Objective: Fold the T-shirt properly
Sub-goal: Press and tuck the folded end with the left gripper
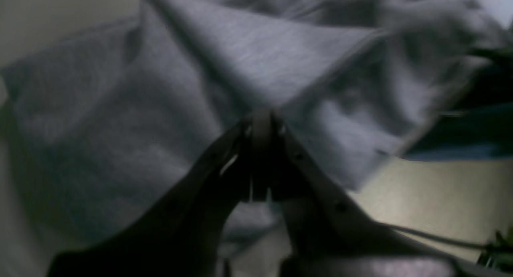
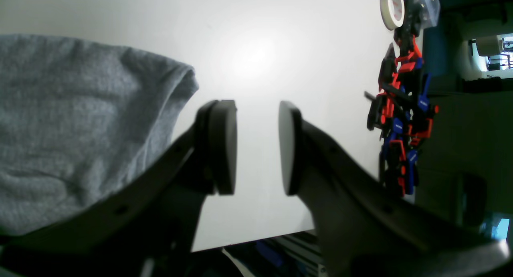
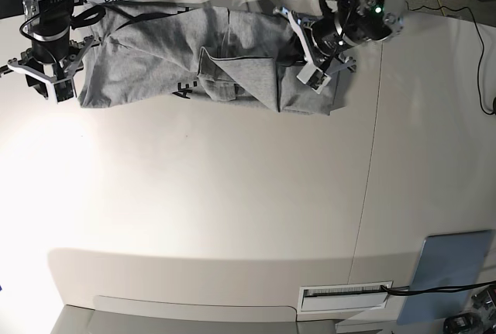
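Bare table (image 3: 232,194) before T-shirt (image 3: 155,55)

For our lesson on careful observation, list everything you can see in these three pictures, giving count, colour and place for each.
T-shirt: one, heather grey, bunched along the far edge of the table.
Table: one, off-white, fills the base view.
Tape roll: one, white, at the table's edge in the right wrist view.
Clamps: a pile, red, blue and black, beside the tape roll.
Panel: one, pale blue, near corner of the base view.
Left hand: one, black, shut on a fold of the T-shirt.
Right hand: one, black, open, next to the T-shirt's edge, holding nothing.
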Tool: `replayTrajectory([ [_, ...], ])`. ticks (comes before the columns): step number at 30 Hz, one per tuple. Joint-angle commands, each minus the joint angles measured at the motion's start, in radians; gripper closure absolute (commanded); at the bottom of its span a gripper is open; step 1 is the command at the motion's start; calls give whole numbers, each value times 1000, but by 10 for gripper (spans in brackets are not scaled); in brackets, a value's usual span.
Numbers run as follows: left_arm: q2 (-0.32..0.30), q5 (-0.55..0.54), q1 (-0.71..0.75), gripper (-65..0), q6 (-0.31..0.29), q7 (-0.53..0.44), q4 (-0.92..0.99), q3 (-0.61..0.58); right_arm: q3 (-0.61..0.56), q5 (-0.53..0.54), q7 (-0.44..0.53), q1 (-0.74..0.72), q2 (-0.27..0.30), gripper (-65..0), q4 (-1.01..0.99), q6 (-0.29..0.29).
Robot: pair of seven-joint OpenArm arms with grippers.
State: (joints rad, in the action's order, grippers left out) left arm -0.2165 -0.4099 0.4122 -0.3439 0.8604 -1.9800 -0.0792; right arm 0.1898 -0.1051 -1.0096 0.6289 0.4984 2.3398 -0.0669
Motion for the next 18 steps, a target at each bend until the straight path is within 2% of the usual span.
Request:
replayTrajectory([
  [1,1,-17,-9,0,-7,-24,9,-12,9,-16,11,3,11,-183,16,12],
  [7,1,-16,-72,0,-4,-43,102,-121,9,-16,12,3,11,-183,16,12],
  [11,13,-4,-155,0,61,-121,103,-198,9,-16,11,3,11,-183,16,13],
  [14,59,52,-231,0,89,-122,103,-230,9,-16,15,3,11,-183,16,13],
  [18,106,50,-290,0,92,-119,102,-232,9,-50,32,3,11,-183,16,15],
])
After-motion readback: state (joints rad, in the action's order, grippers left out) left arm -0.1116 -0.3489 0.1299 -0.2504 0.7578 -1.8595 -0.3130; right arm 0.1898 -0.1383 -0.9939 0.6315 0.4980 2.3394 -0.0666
